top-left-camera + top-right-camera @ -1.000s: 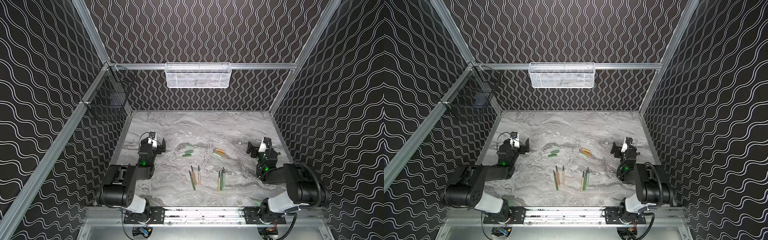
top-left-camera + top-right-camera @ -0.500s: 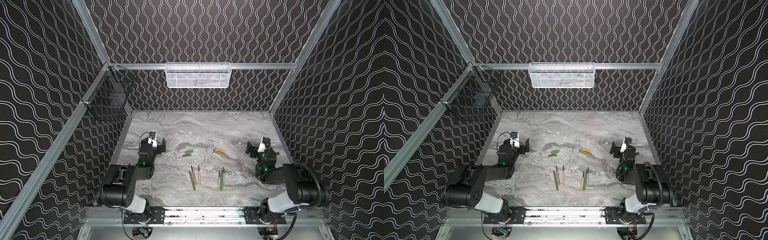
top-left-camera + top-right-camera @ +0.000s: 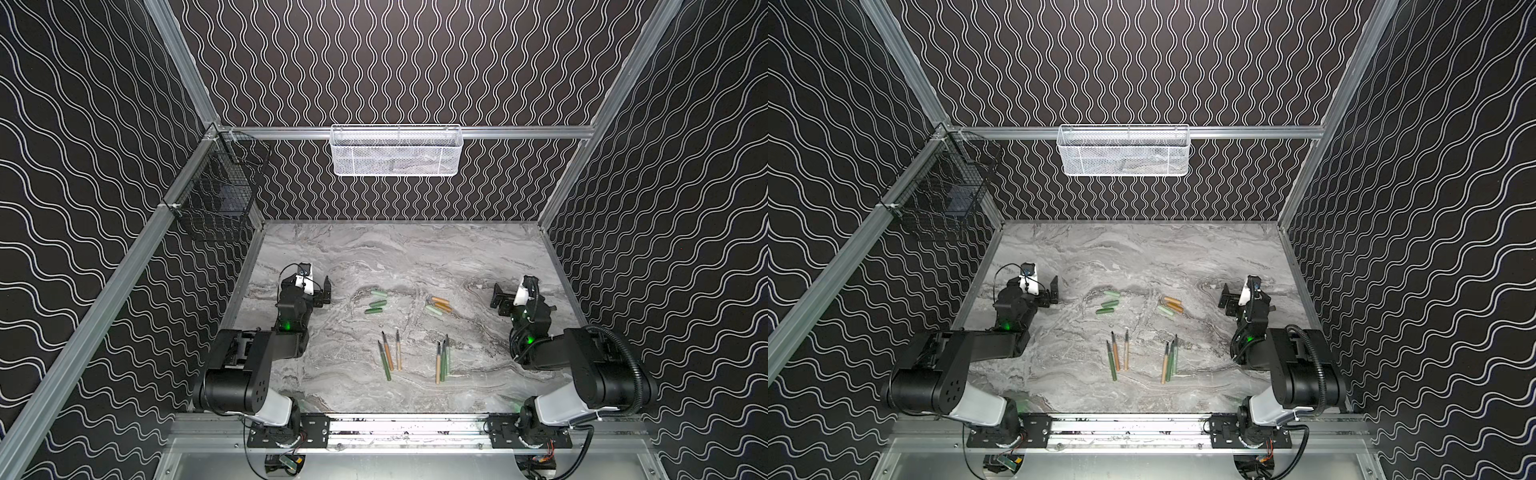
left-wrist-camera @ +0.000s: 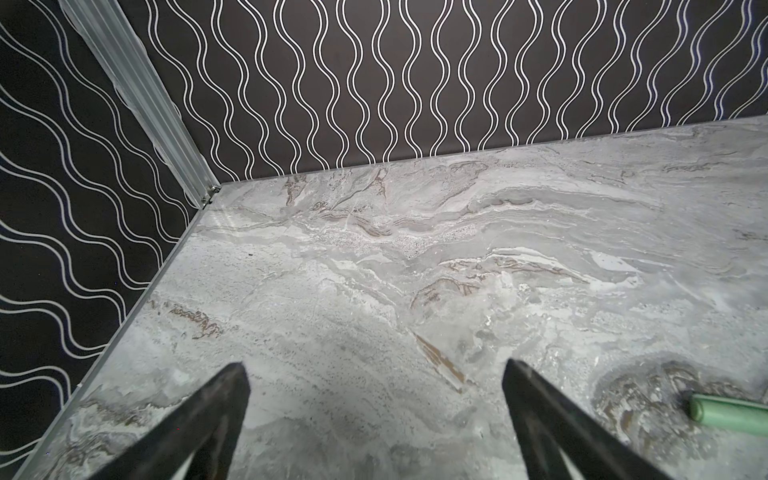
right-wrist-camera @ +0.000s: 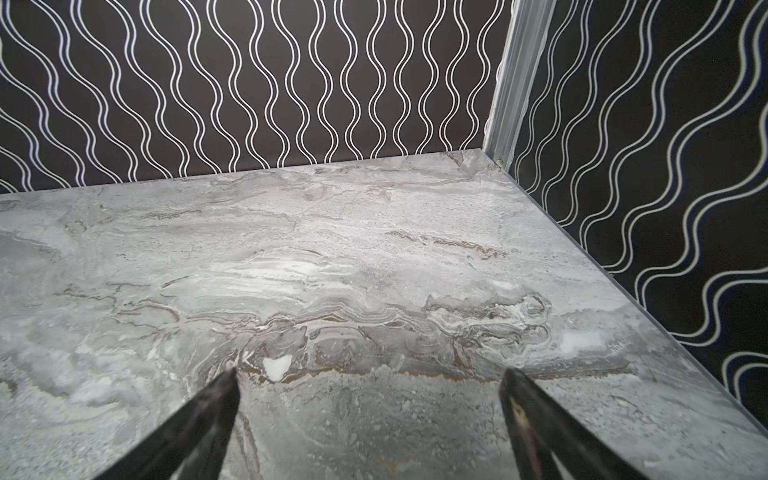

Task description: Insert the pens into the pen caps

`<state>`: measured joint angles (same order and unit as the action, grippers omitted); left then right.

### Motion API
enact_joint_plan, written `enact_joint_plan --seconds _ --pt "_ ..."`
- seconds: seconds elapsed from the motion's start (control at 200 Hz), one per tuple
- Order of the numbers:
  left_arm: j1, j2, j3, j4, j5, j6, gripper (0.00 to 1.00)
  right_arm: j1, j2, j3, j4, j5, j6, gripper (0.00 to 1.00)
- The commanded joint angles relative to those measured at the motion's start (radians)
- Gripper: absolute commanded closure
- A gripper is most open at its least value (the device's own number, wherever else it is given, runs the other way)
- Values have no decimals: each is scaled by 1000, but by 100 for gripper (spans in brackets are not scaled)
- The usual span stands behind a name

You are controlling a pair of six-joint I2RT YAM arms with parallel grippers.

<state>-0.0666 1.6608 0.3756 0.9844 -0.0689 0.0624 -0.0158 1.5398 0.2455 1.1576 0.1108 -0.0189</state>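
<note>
At 10 o'clock from the middle of your marble table (image 3: 415,257), a black wire basket (image 3: 216,187) hangs on the side rail. A dark shape sits in it, too dim to name. At 9 o'clock your left gripper (image 3: 322,293) is held low near the table's edge with its jaws released and spread wide. In the left wrist view only bare marble lies between its fingertips (image 4: 237,374), and one green cap (image 4: 727,413) lies outside them, apart from both. Close to the middle, toward 10 o'clock, you have three green pen caps (image 3: 378,302) lying on their sides, just beside one another. Toward 7 o'clock three pens (image 3: 388,353) lie side by side, dark green, orange and tan, with their dark tips pointing to 12 o'clock. At 12 o'clock a white mesh basket (image 3: 395,151) hangs on the back rail. Greyish shapes show through its mesh, but you cannot make out what they are. Toward 2 o'clock three more caps (image 3: 443,307) lie close together, two orange or tan and one pale green. Toward 5 o'clock a second trio of pens (image 3: 437,365) lies bunched, tips also toward 12 o'clock. At 3 o'clock your right gripper (image 3: 500,299) sits low near the right edge, its jaws likewise released and wide, with bare marble between its fingertips (image 5: 226,382). Every pen is on the table, well apart from both grippers, and none is capped.
</note>
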Motion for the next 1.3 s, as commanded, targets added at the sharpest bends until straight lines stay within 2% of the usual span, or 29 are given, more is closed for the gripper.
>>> enact_joint_plan --seconds 0.0,0.16,0.26,0.355,0.511,0.606,0.681,0.716,0.751,0.821,0.901,1.001,1.176,1.296 --pt "1 5 10 18 8 11 1 0 1 0 59 8 -3 0" --pt "-5 0 0 36 -8 18 1 0 1 0 58 7 -3 0" --pt "-53 -37 -3 25 -140 34 1 0 0 -1 59 7 -3 0" --pt "-99 -62 54 -101 -241 53 1 0 2 0 58 7 -2 0" --pt "-179 -90 110 -190 -453 76 1 -5 5 17 24 4 19 0" --pt "-223 -110 174 -307 -595 65 1 -16 4 21 15 6 34 0" --pt "-256 -127 267 -510 -749 -35 1 -24 4 27 1 -1 42 0" --pt "-273 -141 329 -666 -844 -146 1 -33 5 36 -13 -16 45 0" --pt "-289 -154 396 -859 -859 -260 1 -33 4 37 -14 -17 43 0" --pt "-330 -160 508 -1161 -963 -462 1 -33 2 43 -24 -66 14 0" --pt "-393 -159 591 -1337 -967 -545 1 -33 -7 44 -44 -70 17 0" --pt "-456 -171 650 -1445 -878 -571 1 -32 -12 35 -10 -60 11 0" --pt "-482 -254 676 -1532 -560 -507 1 -24 -105 276 -512 -13 28 0" --pt "-485 -322 689 -1586 -363 -404 1 8 -137 460 -812 15 39 0"
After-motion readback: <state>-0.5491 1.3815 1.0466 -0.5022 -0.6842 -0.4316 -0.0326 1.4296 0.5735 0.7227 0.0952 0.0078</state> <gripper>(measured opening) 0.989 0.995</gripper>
